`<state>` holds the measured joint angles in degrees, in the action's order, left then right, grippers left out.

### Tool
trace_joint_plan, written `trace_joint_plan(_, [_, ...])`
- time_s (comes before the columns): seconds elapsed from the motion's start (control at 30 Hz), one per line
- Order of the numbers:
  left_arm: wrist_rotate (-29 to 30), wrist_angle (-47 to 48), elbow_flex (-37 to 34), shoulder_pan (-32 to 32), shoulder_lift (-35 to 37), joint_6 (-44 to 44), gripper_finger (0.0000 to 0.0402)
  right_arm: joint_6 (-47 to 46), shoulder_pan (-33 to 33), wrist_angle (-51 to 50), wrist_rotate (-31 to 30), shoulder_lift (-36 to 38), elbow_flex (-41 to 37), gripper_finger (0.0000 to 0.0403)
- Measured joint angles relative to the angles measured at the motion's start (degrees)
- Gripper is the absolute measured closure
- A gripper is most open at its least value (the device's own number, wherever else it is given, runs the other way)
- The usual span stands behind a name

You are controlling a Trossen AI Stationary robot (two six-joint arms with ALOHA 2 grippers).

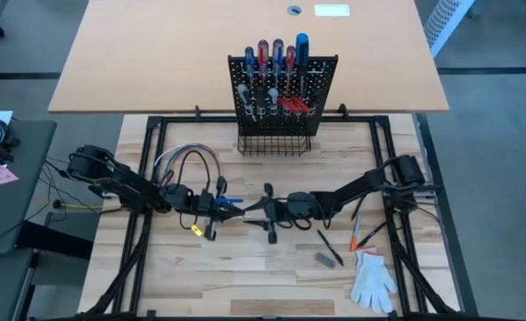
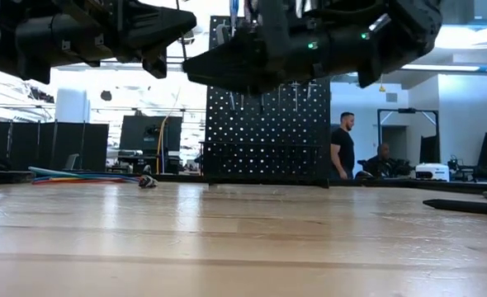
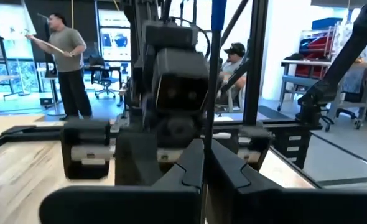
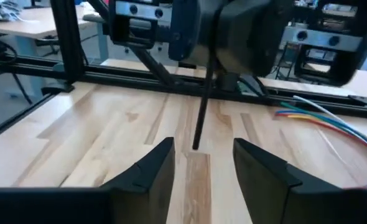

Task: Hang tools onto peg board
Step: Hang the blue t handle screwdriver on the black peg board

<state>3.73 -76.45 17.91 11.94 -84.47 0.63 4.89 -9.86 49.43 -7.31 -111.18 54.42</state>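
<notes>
Right gripper (image 4: 199, 168): fingers apart, straddling the shaft tip of a blue screwdriver (image 4: 202, 106), apparently lined up for a handover. Left gripper (image 3: 203, 180): clamped on that shaft, handle up. Peg board (image 1: 283, 94): well beyond both, already bearing several tools.

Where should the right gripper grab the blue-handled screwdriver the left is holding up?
On the bare dark shaft below the left gripper, coming level from the right. The shaft hangs upright and free between the right gripper fingers, which stand open either side.
</notes>
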Motion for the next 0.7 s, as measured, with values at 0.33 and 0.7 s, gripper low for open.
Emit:
trace_joint_plan(0.33, [0.31,0.82,-0.02,0.0,0.0,0.25,0.0401,-0.33,0.29,-1.23,-0.09,0.15,0.72,0.0332])
trace_joint_plan(0.7, [1.62,1.0,-0.02,0.0,0.0,0.61,0.0401,-0.6,0.32,-2.04,-0.07,0.13,0.7,0.0396])
